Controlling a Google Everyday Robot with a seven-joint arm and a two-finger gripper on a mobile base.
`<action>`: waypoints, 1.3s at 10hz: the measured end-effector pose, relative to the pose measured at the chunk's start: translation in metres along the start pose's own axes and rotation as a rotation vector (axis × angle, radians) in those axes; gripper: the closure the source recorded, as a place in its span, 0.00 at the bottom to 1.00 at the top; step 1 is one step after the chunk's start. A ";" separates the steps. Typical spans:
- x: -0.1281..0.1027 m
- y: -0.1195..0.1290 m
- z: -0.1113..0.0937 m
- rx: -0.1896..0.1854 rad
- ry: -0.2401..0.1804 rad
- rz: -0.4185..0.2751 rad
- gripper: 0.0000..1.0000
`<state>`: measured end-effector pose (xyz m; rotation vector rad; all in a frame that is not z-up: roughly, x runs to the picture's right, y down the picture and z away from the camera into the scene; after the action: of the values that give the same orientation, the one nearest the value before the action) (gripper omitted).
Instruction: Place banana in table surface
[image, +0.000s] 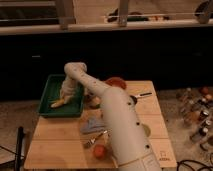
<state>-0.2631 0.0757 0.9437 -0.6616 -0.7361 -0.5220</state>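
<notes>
The banana (58, 103), small and yellow, lies in the green tray (50, 84) at the table's back left. My white arm reaches from the front right across the table into the tray. My gripper (65, 96) hangs low in the tray, right above and against the banana's right end. The table surface (55, 142) is light wooden planks with a small dark logo (165, 156) at the front right corner.
A round orange fruit (100, 150) lies near the front by the arm. A grey object (92, 125) sits mid-table. A red round thing (116, 81) and a dark utensil (142, 94) are at the back right. Bottles (192, 112) stand right of the table.
</notes>
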 end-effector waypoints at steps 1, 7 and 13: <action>0.001 0.001 -0.001 0.003 0.001 0.001 0.94; -0.006 0.007 -0.024 0.036 0.001 -0.029 1.00; -0.032 0.013 -0.067 0.080 -0.001 -0.085 1.00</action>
<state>-0.2456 0.0443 0.8779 -0.5583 -0.7844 -0.5672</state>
